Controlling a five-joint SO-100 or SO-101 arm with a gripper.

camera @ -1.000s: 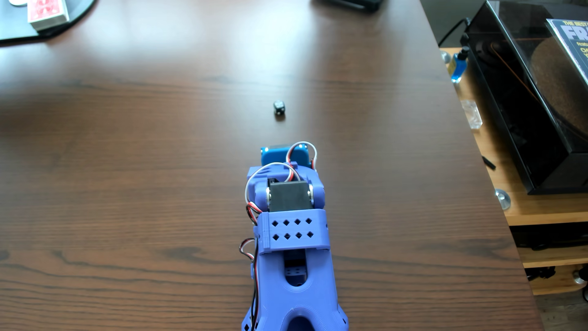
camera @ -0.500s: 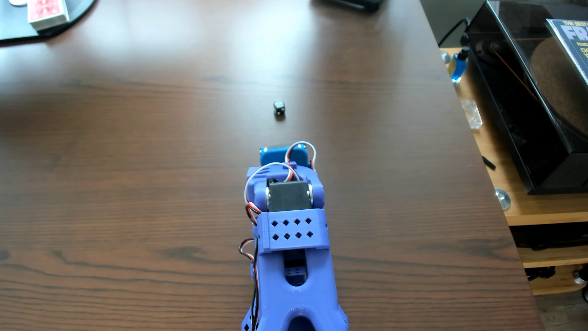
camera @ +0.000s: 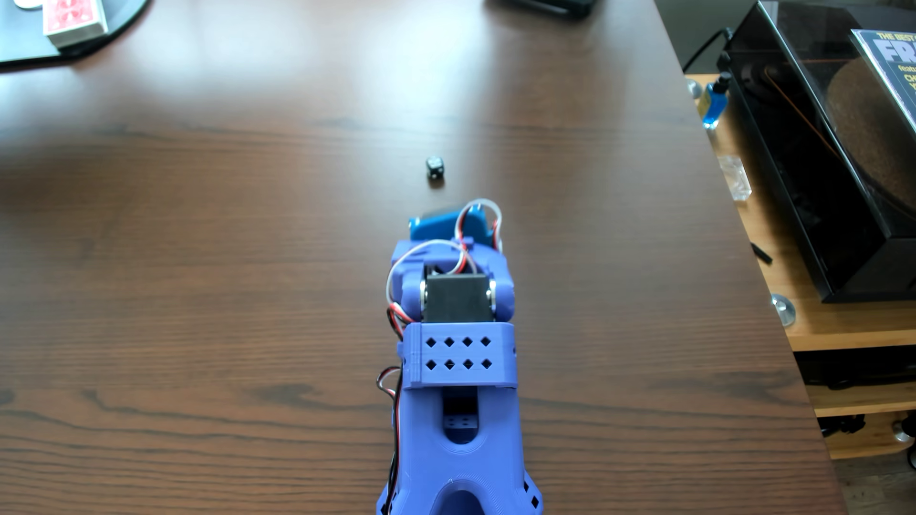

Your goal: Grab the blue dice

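The blue dice [camera: 435, 167] is a tiny, very dark cube with pale pips, lying alone on the brown wooden table [camera: 248, 277]. The purple-blue arm [camera: 458, 356] reaches up from the bottom edge of the view toward it. The gripper [camera: 448, 220] shows only as a bright blue plastic part with a black motor and looped wires at the arm's far end. It sits a short way on the near side of the dice, apart from it. The fingertips are hidden under the wrist, so I cannot tell how the jaws stand. Nothing shows in the gripper.
A red card box [camera: 74, 20] lies on a dark mat at the far left corner. The table's right edge [camera: 743, 247] runs diagonally. Beyond it a wooden shelf holds a black turntable case [camera: 818, 163] and a small blue bottle [camera: 714, 101].
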